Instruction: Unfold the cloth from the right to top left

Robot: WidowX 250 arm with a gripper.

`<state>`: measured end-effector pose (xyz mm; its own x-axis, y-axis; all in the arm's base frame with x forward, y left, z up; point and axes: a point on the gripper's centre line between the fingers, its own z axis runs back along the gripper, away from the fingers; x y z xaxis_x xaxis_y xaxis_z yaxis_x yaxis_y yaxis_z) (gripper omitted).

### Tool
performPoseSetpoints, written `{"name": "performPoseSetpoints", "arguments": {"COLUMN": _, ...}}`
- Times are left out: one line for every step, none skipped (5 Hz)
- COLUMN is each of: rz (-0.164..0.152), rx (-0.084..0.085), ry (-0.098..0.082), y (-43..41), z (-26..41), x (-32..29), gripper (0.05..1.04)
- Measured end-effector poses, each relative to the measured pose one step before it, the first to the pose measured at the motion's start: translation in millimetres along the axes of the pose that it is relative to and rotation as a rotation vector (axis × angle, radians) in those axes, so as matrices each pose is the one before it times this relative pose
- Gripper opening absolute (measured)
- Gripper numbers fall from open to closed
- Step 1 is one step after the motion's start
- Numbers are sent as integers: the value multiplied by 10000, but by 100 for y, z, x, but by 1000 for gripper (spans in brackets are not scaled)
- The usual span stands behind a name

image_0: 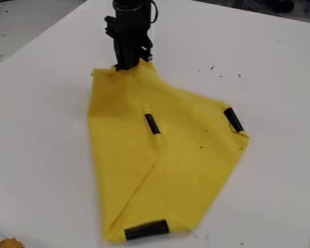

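Camera view, yellow cloth [190,116], arm [131,26] at top edge

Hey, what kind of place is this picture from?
Probably a robotics lab or test bench: a black robot arm hangs over a white tabletop, where a yellow cloth marked with black strips is laid out.

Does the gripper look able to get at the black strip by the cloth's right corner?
Probably yes: the black strip lies with nothing over it. The gripper is at the upper edge of the yellow cloth, though, and might need to leave it first.
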<state>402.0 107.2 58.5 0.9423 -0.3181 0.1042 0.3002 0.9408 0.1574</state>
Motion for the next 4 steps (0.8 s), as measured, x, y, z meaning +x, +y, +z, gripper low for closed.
{"name": "performPoseSetpoints", "arguments": {"rz": 0, "rx": -56, "ry": -43, "y": 1272, "z": 369, "x": 351, "gripper": 508}}
{"name": "performPoseSetpoints", "arguments": {"rz": -251, "rx": 283, "ry": -54, "y": 1202, "z": 1472, "x": 834, "gripper": 807}}
{"name": "performPoseSetpoints", "arguments": {"rz": -67, "rx": -24, "ry": 141, "y": 1264, "z": -37, "x": -23, "gripper": 1007}}
{"name": "performPoseSetpoints", "arguments": {"rz": 213, "rx": -50, "ry": 149, "y": -121, "z": 42, "x": -187, "gripper": 1008}}
